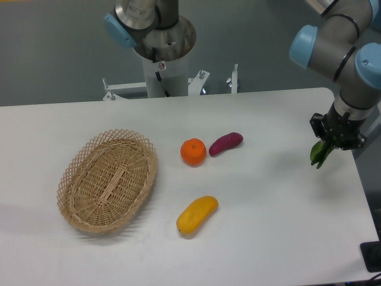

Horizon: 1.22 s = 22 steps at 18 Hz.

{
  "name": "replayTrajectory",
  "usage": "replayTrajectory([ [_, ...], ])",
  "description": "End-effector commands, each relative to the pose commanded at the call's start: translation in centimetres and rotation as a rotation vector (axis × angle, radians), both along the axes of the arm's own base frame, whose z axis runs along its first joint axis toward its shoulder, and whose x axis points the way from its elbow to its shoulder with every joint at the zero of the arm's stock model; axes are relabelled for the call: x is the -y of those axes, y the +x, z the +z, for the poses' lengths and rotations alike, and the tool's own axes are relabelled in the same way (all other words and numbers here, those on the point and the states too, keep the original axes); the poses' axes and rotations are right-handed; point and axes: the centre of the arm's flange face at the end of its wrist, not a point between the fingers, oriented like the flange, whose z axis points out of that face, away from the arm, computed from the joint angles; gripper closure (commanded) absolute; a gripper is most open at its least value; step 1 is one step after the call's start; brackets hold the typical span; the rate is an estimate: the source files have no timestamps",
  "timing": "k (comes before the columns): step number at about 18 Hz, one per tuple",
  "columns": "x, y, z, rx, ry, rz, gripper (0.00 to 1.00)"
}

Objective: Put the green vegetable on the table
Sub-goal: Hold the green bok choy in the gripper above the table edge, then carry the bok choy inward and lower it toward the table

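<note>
The green vegetable (320, 155) hangs from my gripper (331, 140) near the right edge of the white table (268, 196). Only its dark green leaf tips show below the black fingers, which are shut on it. It hangs above the tabletop with no visible contact.
A woven wicker basket (108, 180) lies at the left. An orange (193, 151) and a purple sweet potato (225, 143) sit mid-table, with a yellow mango-like fruit (197, 214) nearer the front. A second robot base (161, 53) stands behind the table.
</note>
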Motion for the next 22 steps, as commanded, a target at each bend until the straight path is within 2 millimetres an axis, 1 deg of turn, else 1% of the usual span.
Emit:
replayTrajectory([
  [2, 0.1, 1.0, -0.1, 0.009, -0.003, -0.002, 0.82],
  [3, -0.2, 1.4, -0.3, 0.013, -0.004, -0.009, 0.82],
  [5, -0.9, 2.6, 0.1, 0.013, -0.006, -0.024, 0.82],
  [7, -0.7, 3.6, 0.0, 0.020, -0.007, -0.028, 0.82],
  [9, -0.9, 5.2, -0.6, 0.037, -0.010, -0.037, 0.82],
  [11, -1.9, 7.2, -1.3, 0.040, -0.013, -0.046, 0.82],
  [13, -3.1, 8.6, -2.3, 0.026, -0.009, -0.006, 0.82],
  [15, -5.3, 10.6, -3.2, 0.009, -0.002, 0.047, 0.82],
  [18, -7.1, 13.5, -4.9, 0.003, 0.005, 0.064, 0.82],
  [21, -8.9, 15.4, -6.3, -0.068, 0.053, 0.093, 0.81],
  [22, -9.5, 15.8, -6.5, -0.080, 0.065, 0.108, 0.81],
])
